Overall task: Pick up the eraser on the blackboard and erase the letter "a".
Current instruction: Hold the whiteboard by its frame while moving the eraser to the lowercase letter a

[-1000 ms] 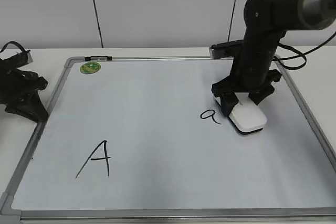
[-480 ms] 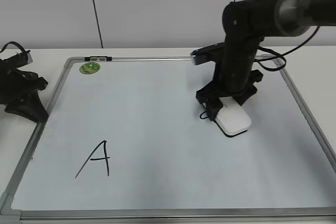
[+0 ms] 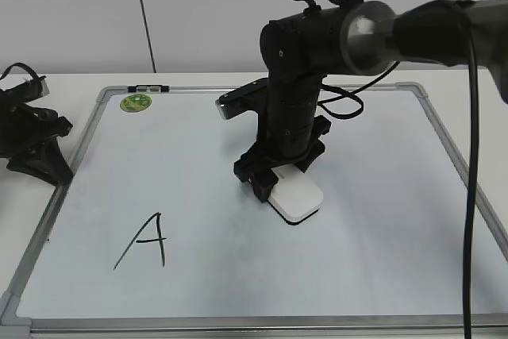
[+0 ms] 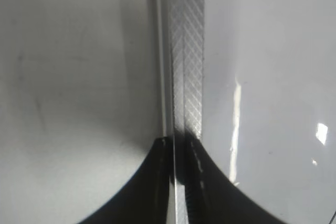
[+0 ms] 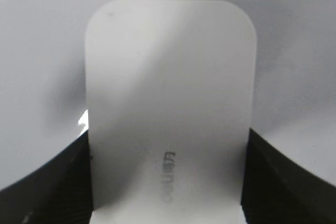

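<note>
1. Leftward went the eraser [image 3: 295, 197] and the right hand [image 3: 279, 182] since a second earlier, sliding from the right part of the blackboard [image 3: 381, 275] to its middle, and the small "a" that sat just left of the eraser no longer showed anywhere!
2. Flat on the board lay the eraser, white top up, a thin dark edge of felt peeking out underneath at its near corner.
3. Right hand was clamped on it: the right wrist view had the eraser [image 5: 170, 108] filling the frame, dark fingers [image 5: 47, 187] pressed against both long sides, grey lettering visible near the bottom.
4. Above the hand, the black right arm [image 3: 298, 85] stood nearly upright over the board, its upper link stretching off to the right edge of the exterior view.
5. Lower left on the board, the big capital "A" [image 3: 145, 240] sat well apart from the eraser.
6. Up in the far left corner a round green sticker [image 3: 136, 102] showed, just inside the grey frame [image 3: 254, 87].
7. Over on the white counter [image 3: 55, 85], the left hand [image 3: 36, 144] rested just beside the board's left edge; it was closed, though its wrist view gave only a blurred frame strip [image 4: 185, 66] and dark shapes.
</note>
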